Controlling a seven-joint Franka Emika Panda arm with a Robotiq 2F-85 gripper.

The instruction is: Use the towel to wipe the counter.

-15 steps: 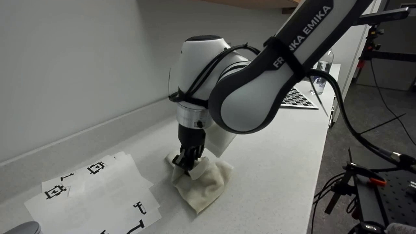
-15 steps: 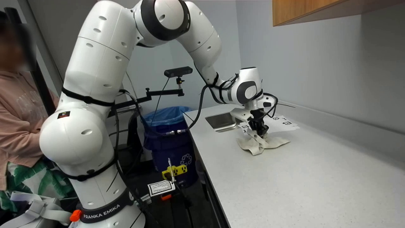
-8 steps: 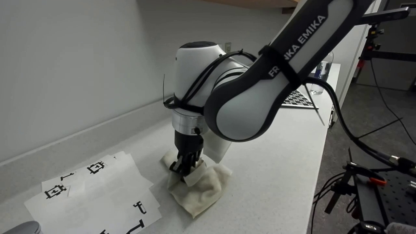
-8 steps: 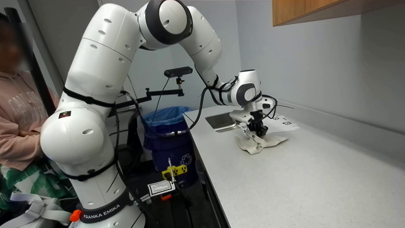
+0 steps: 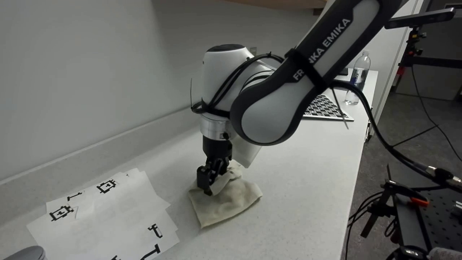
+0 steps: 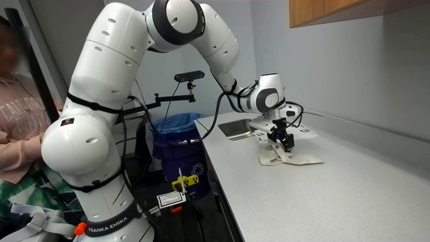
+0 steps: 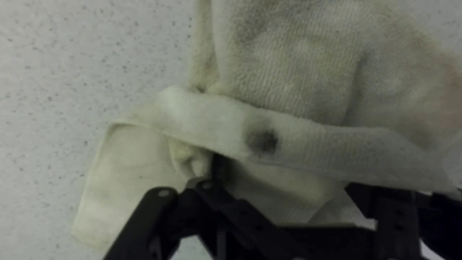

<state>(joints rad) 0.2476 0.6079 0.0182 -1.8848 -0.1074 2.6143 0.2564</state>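
Observation:
The cream towel [image 5: 227, 204] lies rumpled on the white counter [image 5: 296, 187], its front part spread fairly flat. In the wrist view the towel [image 7: 306, 65] fills much of the picture, with a raised fold carrying a dark spot across the middle. My gripper [image 7: 285, 180] has its jaws spread wide, the towel's folds lying loosely between and in front of them. The fingertips are partly hidden by the fold. Both exterior views show the gripper [image 6: 283, 146] pointing down into the towel, low over the counter.
White paper sheets [image 5: 115, 216] with black marks lie beside the towel. A metal sink [image 6: 235, 129] is set in the counter. A checkered board [image 5: 326, 108] and a bottle [image 5: 359, 77] stand farther along. A grey wall runs behind, under a wooden cabinet [image 6: 336, 13].
The jaws, earlier shut on the towel, have spread apart. Gripper and towel shifted slightly, then moved back along the counter, away from the papers, and the towel's front part now lies flatter.

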